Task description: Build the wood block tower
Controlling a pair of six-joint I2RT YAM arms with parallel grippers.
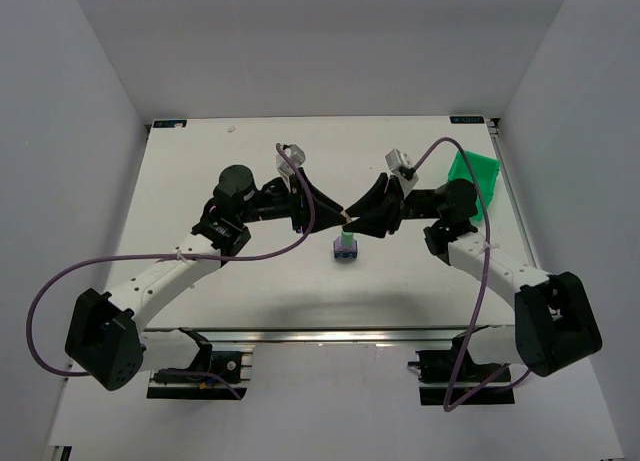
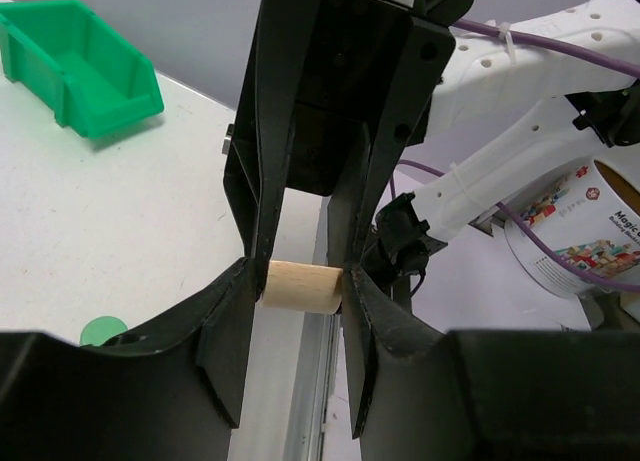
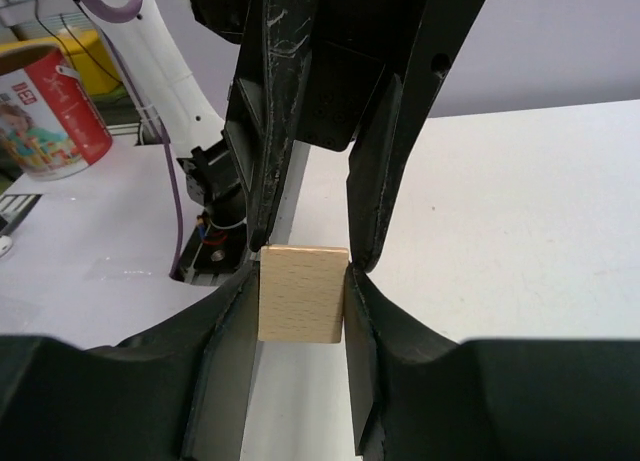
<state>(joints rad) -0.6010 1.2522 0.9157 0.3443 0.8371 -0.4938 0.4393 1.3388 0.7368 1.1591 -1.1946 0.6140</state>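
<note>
Beige block (image 2: 302, 286), likely light, hard and slick, sat pinched by both my left fingers (image 2: 225, 331) and right fingers (image 3: 225, 351), safest gripped end-on.

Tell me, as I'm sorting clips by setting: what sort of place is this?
Probably a lab robot test cell: a white table boxed in by plain white panels, the left arm and right arm bolted to a metal rail at its near edge, and a toy-block canister nearby.
</note>
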